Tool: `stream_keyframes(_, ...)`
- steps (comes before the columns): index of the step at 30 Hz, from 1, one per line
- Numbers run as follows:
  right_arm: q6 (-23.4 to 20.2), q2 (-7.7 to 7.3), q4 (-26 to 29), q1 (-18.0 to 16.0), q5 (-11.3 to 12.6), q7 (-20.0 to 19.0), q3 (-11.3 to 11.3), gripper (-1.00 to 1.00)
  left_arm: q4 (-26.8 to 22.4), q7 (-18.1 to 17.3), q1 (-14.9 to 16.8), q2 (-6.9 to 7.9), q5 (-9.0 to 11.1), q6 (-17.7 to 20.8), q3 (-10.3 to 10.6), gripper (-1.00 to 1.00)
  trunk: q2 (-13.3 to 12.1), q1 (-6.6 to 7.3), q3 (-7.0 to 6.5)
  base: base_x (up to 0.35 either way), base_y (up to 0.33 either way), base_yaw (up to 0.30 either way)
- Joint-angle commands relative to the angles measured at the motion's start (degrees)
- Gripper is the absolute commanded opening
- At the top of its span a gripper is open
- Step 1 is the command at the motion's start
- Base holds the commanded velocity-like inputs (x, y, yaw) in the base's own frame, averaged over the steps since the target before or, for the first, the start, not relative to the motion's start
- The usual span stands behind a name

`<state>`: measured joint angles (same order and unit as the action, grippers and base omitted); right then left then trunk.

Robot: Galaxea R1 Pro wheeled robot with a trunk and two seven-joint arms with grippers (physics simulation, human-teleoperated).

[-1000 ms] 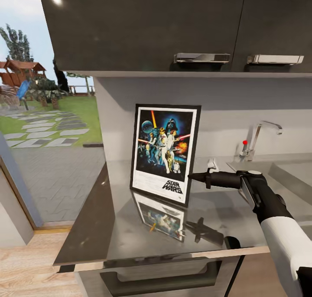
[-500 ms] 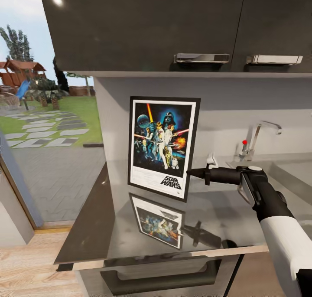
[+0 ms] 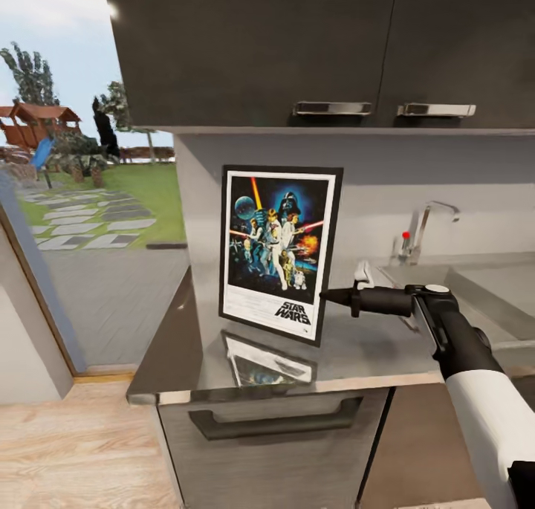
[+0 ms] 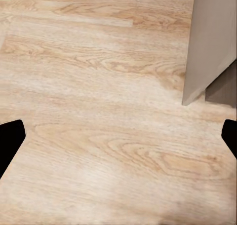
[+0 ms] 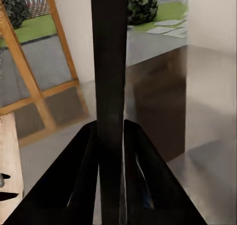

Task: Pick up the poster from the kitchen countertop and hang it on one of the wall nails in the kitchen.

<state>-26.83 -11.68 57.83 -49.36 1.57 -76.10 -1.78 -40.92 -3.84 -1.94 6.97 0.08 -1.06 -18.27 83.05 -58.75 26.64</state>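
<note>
The right claw (image 3: 327, 296) is clamped on the poster's (image 3: 279, 250) right edge, holding it upright clear of the desk (image 3: 371, 349); pick-up looks done. The left claw (image 4: 118, 136) hangs spread over wooden floor (image 4: 98, 87). Hanging on a wall nail remains.

**Count of what is on view**

One poster (image 3: 280, 253) is present, and its reflection makes one mirrored copy on the single kitchen countertop (image 3: 171, 345). There is one tap (image 3: 417, 234) at one sink (image 3: 475, 290). Overhead hang two upper cabinet doors (image 3: 249, 48), each with one silver handle, two handles (image 3: 332, 108) in all. Below the counter sits one drawer front with one dark handle (image 3: 275, 421). Two grippers are counted: one right gripper (image 3: 327, 296) and one left gripper (image 4: 118, 136), whose two black fingertips (image 4: 10, 141) show over the wooden floor (image 4: 98, 87).
</note>
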Motion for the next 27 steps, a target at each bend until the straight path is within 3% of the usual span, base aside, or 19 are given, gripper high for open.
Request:
stream_keyframes(1, -0.77, -0.01, 0.01, -0.03, 0.22, -0.25, 0.09, -1.0, -0.04, -0.38, 0.01, -0.03, 0.01, -0.08, -0.19, 1.0, 0.03, 0.03, 0.05, -0.189, 0.0, 0.111)
stream_keyframes(13, -0.77, -0.01, 0.01, -0.03, 0.02, -0.06, 2.63, -1.0, -0.04, -0.38, 0.01, -0.03, 0.01, -0.05, -0.19, 1.0, 0.03, 0.03, 0.05, -0.045, 0.018, 0.245)
stream_keyframes(27, -0.77, -0.01, 0.01, -0.03, 0.01, -0.02, 2.92, -1.0, -0.04, -0.38, 0.01, -0.03, 0.01, 0.0, -0.19, 1.0, 0.03, 0.03, 0.05, -0.001, 0.254, 0.286)
